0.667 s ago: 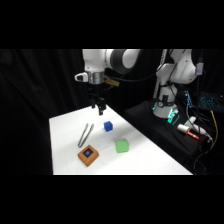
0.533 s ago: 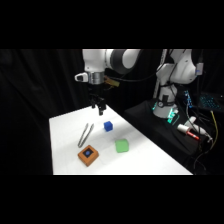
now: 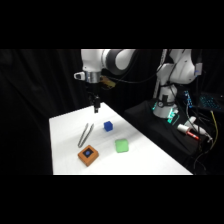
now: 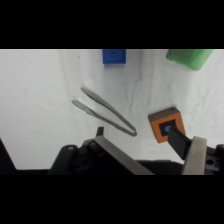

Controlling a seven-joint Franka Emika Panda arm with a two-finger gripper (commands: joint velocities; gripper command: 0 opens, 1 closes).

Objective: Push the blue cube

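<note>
Blue cube (image 3: 108,126): sits flat on the white bench (image 3: 145,160), toward the far side; tongs to one side of it, green block nearer the camera. Nothing touches it.
Claw (image 3: 95,106): hangs above the bench's far edge, apart from the cube and higher than it, pointing down. In the wrist view two fingers rise from the bottom edge with a clear gap between them, so I read it as spread, holding nothing.
Tongs (image 3: 85,135): metal, lying on the bench beside the cube, joined end toward the orange block.
Orange block (image 3: 88,154): dark blue centre, near the front edge; not the target.
Green block (image 3: 121,145): flat, just past the cube toward the camera.
Stage (judgement): approach; the push is not yet begun.
Why held high (judgement): height clears the tongs before descent.
Next (judgement): lower beside the cube, then sweep across.
Risk (judgement): a push toward the camera would drive the cube into the green block.
</note>
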